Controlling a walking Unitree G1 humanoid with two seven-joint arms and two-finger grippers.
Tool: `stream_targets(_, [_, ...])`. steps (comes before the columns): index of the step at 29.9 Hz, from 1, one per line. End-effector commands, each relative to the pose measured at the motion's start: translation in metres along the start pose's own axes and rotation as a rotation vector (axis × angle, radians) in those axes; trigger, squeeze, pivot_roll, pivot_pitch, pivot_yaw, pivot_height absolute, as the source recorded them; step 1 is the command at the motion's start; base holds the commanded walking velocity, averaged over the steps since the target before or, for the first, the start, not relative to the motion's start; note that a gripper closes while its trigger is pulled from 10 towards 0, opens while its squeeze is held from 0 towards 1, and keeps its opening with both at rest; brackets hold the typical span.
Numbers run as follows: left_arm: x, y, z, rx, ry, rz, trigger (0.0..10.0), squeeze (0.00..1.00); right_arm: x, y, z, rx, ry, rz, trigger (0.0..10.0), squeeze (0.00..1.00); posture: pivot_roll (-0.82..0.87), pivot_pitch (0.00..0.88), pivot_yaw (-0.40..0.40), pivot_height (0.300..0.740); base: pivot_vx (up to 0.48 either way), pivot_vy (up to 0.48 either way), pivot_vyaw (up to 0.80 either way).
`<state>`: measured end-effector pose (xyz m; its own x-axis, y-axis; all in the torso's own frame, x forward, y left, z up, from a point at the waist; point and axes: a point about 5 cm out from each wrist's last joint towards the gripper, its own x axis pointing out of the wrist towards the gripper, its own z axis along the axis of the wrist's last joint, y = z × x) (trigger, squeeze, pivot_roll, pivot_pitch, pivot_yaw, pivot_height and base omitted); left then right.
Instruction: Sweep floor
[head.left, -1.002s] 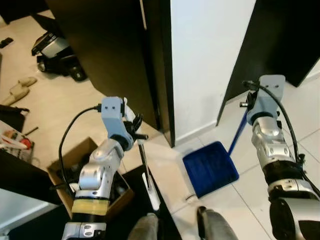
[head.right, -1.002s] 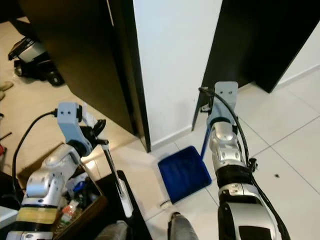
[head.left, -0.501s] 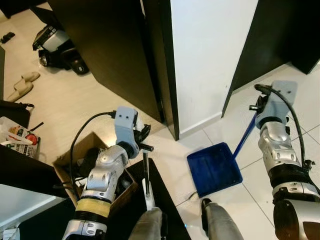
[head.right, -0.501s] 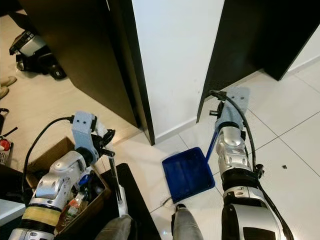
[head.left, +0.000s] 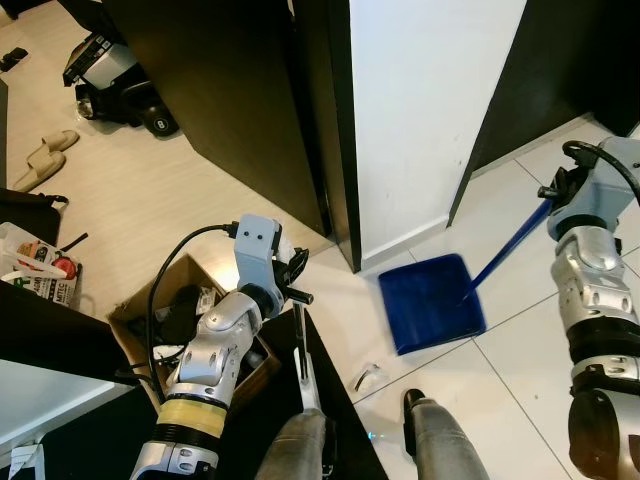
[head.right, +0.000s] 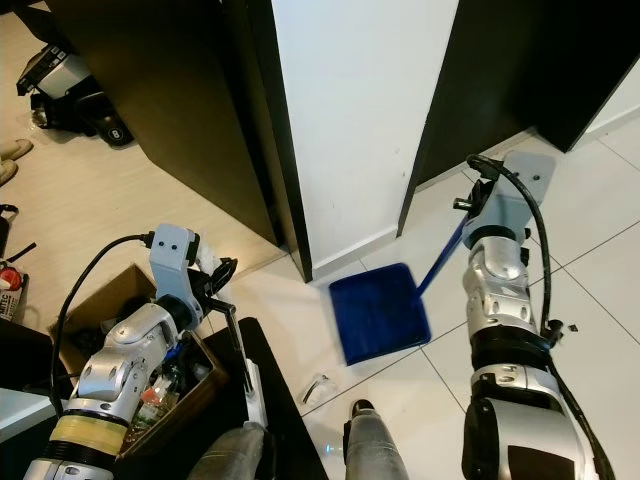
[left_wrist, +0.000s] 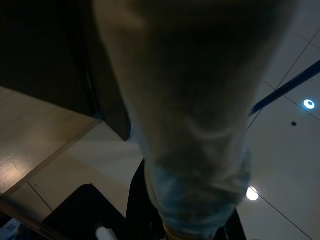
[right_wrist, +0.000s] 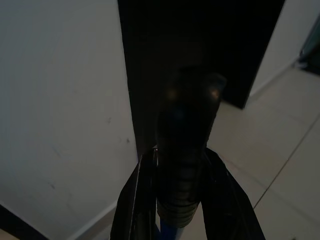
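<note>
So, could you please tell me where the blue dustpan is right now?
The dustpan lies on the tiled floor at the foot of the white wall, right of centre; the right gripper holds its handle.

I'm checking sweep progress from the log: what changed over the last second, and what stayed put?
The right gripper has swung its blue long-handled dustpan outward, closer to the white wall's skirting; a small clear scrap of litter on the tiles now lies uncovered behind it. The left gripper has lowered slightly with its grey-handled broom. Both grips stayed shut; the cardboard box of clutter did not move.
</note>
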<state>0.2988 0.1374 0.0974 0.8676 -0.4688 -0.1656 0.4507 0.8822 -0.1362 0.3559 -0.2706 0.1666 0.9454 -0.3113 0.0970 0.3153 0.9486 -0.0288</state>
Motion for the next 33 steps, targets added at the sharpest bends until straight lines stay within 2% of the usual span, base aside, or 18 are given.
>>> stream_targets(1, [-0.003, -0.001, -0.007, -0.013, 0.006, 0.008, 10.0, 0.00, -0.003, 0.002, -0.002, -0.046, 0.003, 0.047, 10.0, 0.00, 0.03, 0.260, 0.104, 0.740, 0.000, 0.000, 0.00])
stream_targets(4, [-0.002, -0.002, -0.005, -0.038, -0.012, 0.011, 10.0, 0.00, -0.005, 0.004, -0.010, -0.044, 0.032, 0.064, 10.0, 0.00, 0.03, 0.263, 0.104, 0.740, 0.000, 0.000, 0.00])
stream_targets(5, [0.000, -0.004, -0.003, -0.057, -0.035, 0.017, 10.0, 0.00, -0.011, 0.011, -0.024, -0.043, 0.073, 0.082, 10.0, 0.00, 0.03, 0.271, 0.103, 0.740, 0.000, 0.000, 0.00])
stream_targets(6, [0.000, -0.004, -0.003, -0.057, -0.035, 0.017, 10.0, 0.00, -0.011, 0.011, -0.024, -0.043, 0.073, 0.082, 10.0, 0.00, 0.03, 0.271, 0.103, 0.740, 0.000, 0.000, 0.00])
stream_targets(7, [0.002, -0.004, -0.002, -0.072, -0.050, 0.025, 10.0, 0.00, -0.015, 0.019, -0.034, -0.046, 0.105, 0.100, 10.0, 0.00, 0.04, 0.281, 0.103, 0.740, 0.000, 0.000, 0.00])
stream_targets(8, [0.002, -0.004, -0.002, -0.072, -0.050, 0.025, 10.0, 0.00, -0.015, 0.019, -0.034, -0.046, 0.105, 0.100, 10.0, 0.00, 0.04, 0.281, 0.103, 0.740, 0.000, 0.000, 0.00])
stream_targets(9, [0.003, -0.004, -0.003, -0.079, -0.051, 0.038, 10.0, 0.00, -0.018, 0.027, -0.044, -0.057, 0.138, 0.124, 10.0, 0.00, 0.04, 0.291, 0.101, 0.740, 0.000, 0.000, 0.00])
stream_targets(11, [0.004, -0.004, -0.004, -0.081, -0.051, 0.045, 10.0, 0.00, -0.019, 0.030, -0.046, -0.065, 0.146, 0.134, 10.0, 0.00, 0.04, 0.291, 0.101, 0.740, 0.000, 0.000, 0.00])
stream_targets(13, [0.005, -0.003, -0.010, -0.099, -0.050, 0.079, 10.0, 0.00, -0.022, 0.040, -0.053, -0.062, 0.174, 0.167, 10.0, 0.00, 0.04, 0.297, 0.100, 0.740, 0.000, 0.000, 0.00])
stream_targets(23, [0.006, -0.005, -0.033, -0.153, -0.039, 0.137, 10.0, 0.00, -0.024, 0.071, -0.053, -0.067, 0.174, 0.271, 10.0, 0.00, 0.02, 0.311, 0.086, 0.740, 0.000, 0.000, 0.00])
stream_targets(25, [0.011, -0.014, -0.032, -0.271, -0.078, 0.152, 10.0, 0.00, -0.027, 0.093, -0.050, -0.064, 0.165, 0.345, 10.0, 0.00, 0.01, 0.316, 0.076, 0.740, 0.000, 0.000, 0.00])
stream_targets(33, [0.028, -0.027, -0.022, -0.382, -0.159, 0.150, 10.0, 0.00, -0.034, 0.112, -0.057, -0.038, 0.195, 0.356, 10.0, 0.00, 0.00, 0.307, 0.054, 0.740, 0.000, 0.000, 0.00])
